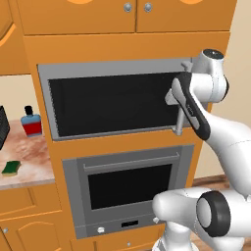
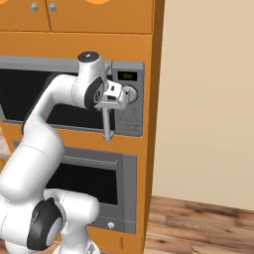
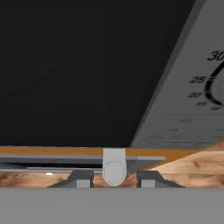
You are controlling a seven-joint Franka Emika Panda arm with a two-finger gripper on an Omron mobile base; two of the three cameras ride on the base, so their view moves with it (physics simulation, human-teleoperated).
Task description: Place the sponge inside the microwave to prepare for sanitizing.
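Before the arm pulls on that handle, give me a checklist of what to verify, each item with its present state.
1. Gripper closed around the microwave's bar handle: not yet, fingers sit open either side of the bar.
2. Microwave door open: not ok, it lies flush and shut.
3. Sponge located: ok, it lies on the counter to the left, not yet picked up.
4. Bottle away from the sponge: ok, it stands apart, further back.
5. Oven door below shut, out of the swing: ok.
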